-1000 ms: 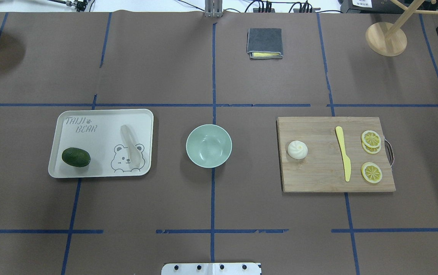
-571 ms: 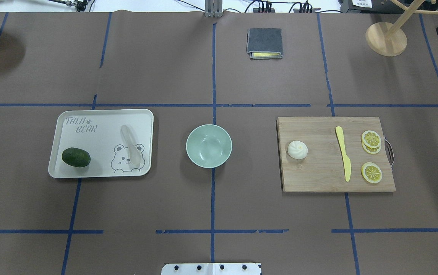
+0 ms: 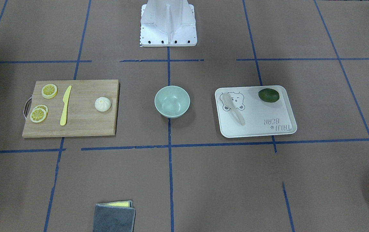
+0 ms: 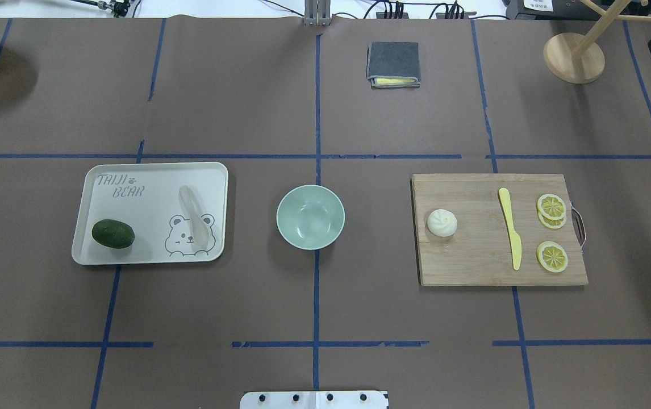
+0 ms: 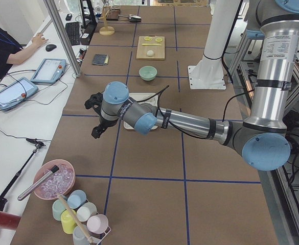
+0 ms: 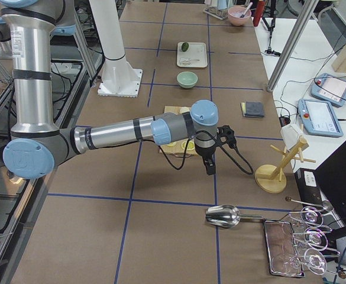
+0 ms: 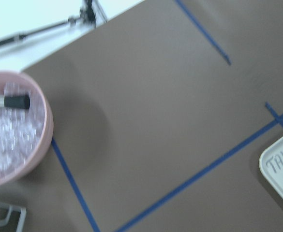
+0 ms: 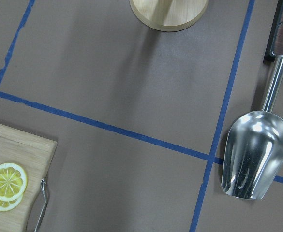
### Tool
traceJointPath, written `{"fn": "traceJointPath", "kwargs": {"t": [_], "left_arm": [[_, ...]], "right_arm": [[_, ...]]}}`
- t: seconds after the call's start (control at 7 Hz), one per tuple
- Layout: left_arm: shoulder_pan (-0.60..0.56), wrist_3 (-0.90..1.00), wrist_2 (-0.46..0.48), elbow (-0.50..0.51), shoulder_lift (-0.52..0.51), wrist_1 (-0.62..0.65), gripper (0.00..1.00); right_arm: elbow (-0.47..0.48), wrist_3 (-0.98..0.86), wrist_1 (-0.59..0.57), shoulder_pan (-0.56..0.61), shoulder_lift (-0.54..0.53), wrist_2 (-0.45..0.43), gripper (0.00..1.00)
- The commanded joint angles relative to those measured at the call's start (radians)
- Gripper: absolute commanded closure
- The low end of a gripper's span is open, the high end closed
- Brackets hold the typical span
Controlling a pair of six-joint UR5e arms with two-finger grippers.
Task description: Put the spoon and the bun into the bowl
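Note:
The pale spoon [image 4: 193, 218] lies on the cream tray [image 4: 132, 176] at the left, over the bear print; it also shows in the front view [image 3: 234, 109]. The white bun [image 4: 442, 222] sits on the wooden cutting board [image 4: 473, 267] at the right. The mint-green bowl [image 4: 310, 216] stands empty between them at the table's centre. Neither gripper shows in the overhead or front view. The left gripper [image 5: 95, 133] hangs over bare table beyond the tray's end. The right gripper [image 6: 210, 168] hangs past the board's end. Both are open.
A dark green avocado [image 4: 113, 233] lies on the tray. A yellow knife [image 4: 510, 227] and lemon slices [image 4: 551, 207] lie on the board. A grey cloth [image 4: 393, 63] is at the back. A pink ice bowl [image 7: 13, 130], a metal scoop [image 8: 255, 152] and a wooden stand [image 4: 574, 57] sit at the table's ends.

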Motion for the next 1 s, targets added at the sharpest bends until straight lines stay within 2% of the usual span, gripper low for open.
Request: {"fn": "traceJointPath", "kwargs": {"t": [0.0, 0.14, 0.29, 0.43, 0.57, 0.71, 0.86], "left_arm": [[0.072, -0.257, 0.001, 0.004, -0.059, -0.124, 0.00], [0.141, -0.370, 0.010, -0.009, -0.091, -0.125, 0.00], [0.224, -0.478, 0.117, -0.065, -0.091, -0.124, 0.00], [0.360, -0.599, 0.324, -0.157, -0.081, -0.108, 0.00], [0.472, -0.703, 0.355, -0.151, -0.082, -0.101, 0.00], [0.505, -0.832, 0.375, -0.157, -0.080, -0.082, 0.00], [0.603, -1.003, 0.488, -0.160, -0.082, -0.040, 0.00]], "right_arm": [[-0.005, -0.004, 0.054, 0.001, -0.017, 0.000, 0.00], [-0.006, 0.001, 0.077, 0.001, -0.037, -0.002, 0.00], [-0.005, 0.007, 0.089, 0.001, -0.055, 0.000, 0.00], [-0.009, 0.008, 0.111, 0.001, -0.065, 0.000, 0.00], [-0.008, 0.010, 0.111, 0.001, -0.065, 0.001, 0.00], [-0.011, 0.010, 0.111, 0.001, -0.065, 0.000, 0.00], [-0.011, 0.010, 0.111, 0.001, -0.065, 0.001, 0.00]]}}
